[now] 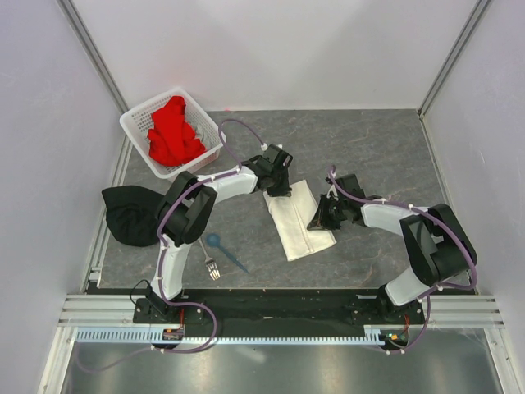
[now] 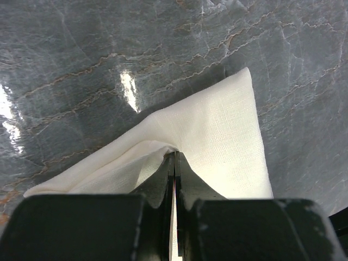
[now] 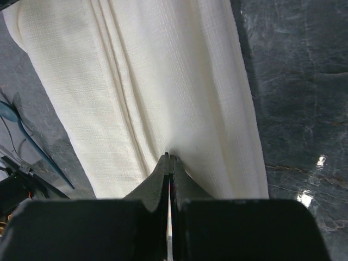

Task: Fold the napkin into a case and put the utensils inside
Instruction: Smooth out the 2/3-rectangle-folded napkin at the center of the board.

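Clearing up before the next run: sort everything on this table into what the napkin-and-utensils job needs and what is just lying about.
Belongs to the job:
- cream-white napkin, folded into a strip, pinched by the left gripper and the right gripper
- silver fork
- blue plastic spoon

Just lying about:
- white perforated basket
- red cloth in it
- black cloth

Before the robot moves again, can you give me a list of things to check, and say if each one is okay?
1. Left gripper pinching the napkin: ok.
2. Right gripper pinching the napkin's edge: ok.
3. Napkin folded into a narrow layered strip: ok.
4. Fork and blue spoon tucked inside the napkin: not ok, both lie on the table beside it.
5. Every layer caught in each pinch: cannot tell.
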You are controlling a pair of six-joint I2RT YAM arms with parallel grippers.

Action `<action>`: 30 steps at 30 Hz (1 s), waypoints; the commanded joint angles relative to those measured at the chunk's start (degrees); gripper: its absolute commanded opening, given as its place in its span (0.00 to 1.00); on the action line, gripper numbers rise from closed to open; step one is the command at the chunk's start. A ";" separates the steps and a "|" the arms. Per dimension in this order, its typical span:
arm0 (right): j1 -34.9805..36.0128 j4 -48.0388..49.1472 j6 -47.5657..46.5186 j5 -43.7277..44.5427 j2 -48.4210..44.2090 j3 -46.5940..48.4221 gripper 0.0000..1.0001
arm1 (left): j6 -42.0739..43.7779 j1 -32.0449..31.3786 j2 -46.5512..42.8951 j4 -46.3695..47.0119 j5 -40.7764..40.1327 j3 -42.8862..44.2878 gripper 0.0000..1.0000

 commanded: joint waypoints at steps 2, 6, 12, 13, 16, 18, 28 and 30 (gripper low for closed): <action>0.12 -0.71 1.57 1.84 -1.33 -2.76 0.00 | 4.67 1.32 -1.63 -3.67 -5.47 2.52 0.04; 0.12 -0.53 2.01 1.84 -1.60 -3.03 0.00 | 5.11 1.50 -2.07 -4.20 -5.99 2.53 0.05; 0.30 0.35 2.28 1.49 -1.16 -3.38 0.00 | 5.90 1.50 -2.95 -4.81 -7.40 2.44 0.05; 0.30 0.43 2.19 1.23 -0.98 -3.21 0.00 | 5.99 1.50 -2.95 -4.90 -7.23 2.61 0.05; 0.74 0.00 1.49 1.14 -1.24 -2.33 0.00 | 5.90 1.50 -2.95 -4.81 -6.17 2.88 0.05; 0.91 -0.96 0.70 1.32 -1.95 -1.63 0.00 | 5.90 1.50 -3.74 -4.73 -4.77 2.79 0.08; 2.41 -7.30 -3.52 5.62 -5.47 5.75 0.00 | 3.62 1.32 -15.77 -3.58 -1.60 -5.46 0.33; 3.02 -7.39 -3.88 5.71 -6.08 6.20 0.02 | 2.65 1.32 -17.79 -3.58 -1.16 -8.62 0.33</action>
